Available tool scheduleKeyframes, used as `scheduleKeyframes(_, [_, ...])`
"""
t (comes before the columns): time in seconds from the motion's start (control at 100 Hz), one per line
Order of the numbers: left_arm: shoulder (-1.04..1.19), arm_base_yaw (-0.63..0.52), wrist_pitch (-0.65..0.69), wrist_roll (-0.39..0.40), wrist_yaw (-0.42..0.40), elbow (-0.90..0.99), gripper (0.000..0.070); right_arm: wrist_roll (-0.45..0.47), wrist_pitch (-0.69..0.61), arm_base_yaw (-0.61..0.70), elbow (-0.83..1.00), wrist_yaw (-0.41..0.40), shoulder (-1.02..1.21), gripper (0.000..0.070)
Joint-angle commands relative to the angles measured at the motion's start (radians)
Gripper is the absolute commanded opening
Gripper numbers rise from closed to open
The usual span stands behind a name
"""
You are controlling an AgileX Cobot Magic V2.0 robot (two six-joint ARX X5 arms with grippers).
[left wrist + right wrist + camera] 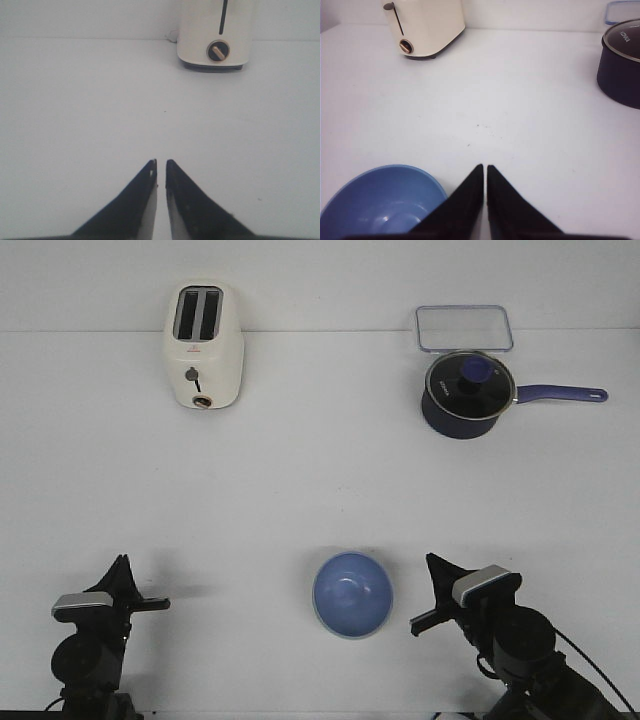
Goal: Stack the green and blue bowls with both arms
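The periwinkle blue bowl (pixel 352 594) sits upright and empty near the table's front, right of centre. It also shows in the right wrist view (pixel 380 200), just beside my right fingers. The green bowl is not in view. My right gripper (pixel 432 562) (pixel 485 167) is shut and empty, just to the right of the blue bowl and apart from it. My left gripper (pixel 122 565) (pixel 161 162) is shut and empty at the front left, far from the bowl, over bare table.
A cream toaster (pixel 203 345) stands at the back left, seen also in the left wrist view (pixel 215 35). A dark navy saucepan (pixel 468 393) with a glass lid and long handle stands at the back right. A clear rectangular container (pixel 463 328) lies behind it.
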Motion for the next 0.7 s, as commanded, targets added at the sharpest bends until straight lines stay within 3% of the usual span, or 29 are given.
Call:
scheduleKeyframes(0.0, [-0.002,-0.001,0.014,0.016,0.003,-0.020,0.0015,-0.064,0.011,-0.013,0.005,0.019,-0.016,0.0013])
scheduleKeyframes(0.14, [-0.002,-0.001,0.014,0.016,0.003,-0.020,0.0015,-0.148,0.027,-0.190,-0.037,-0.050,-0.068,0.0013])
scheduleKeyframes(0.26, [-0.002,-0.001,0.014,0.016,0.003,-0.020,0.0015,-0.205,0.143,-0.434,-0.179,-0.128,-0.167,0.0013])
scheduleKeyframes(0.41, [-0.002,-0.001,0.014,0.016,0.003,-0.020,0.0015,-0.209,0.241,-0.685,-0.370,-0.242,-0.328,0.0013])
scheduleKeyframes(0.69, [-0.002,-0.001,0.018,0.016,0.003,-0.020,0.0015,-0.217,0.278,-0.747,-0.526,-0.250,-0.429,0.0013])
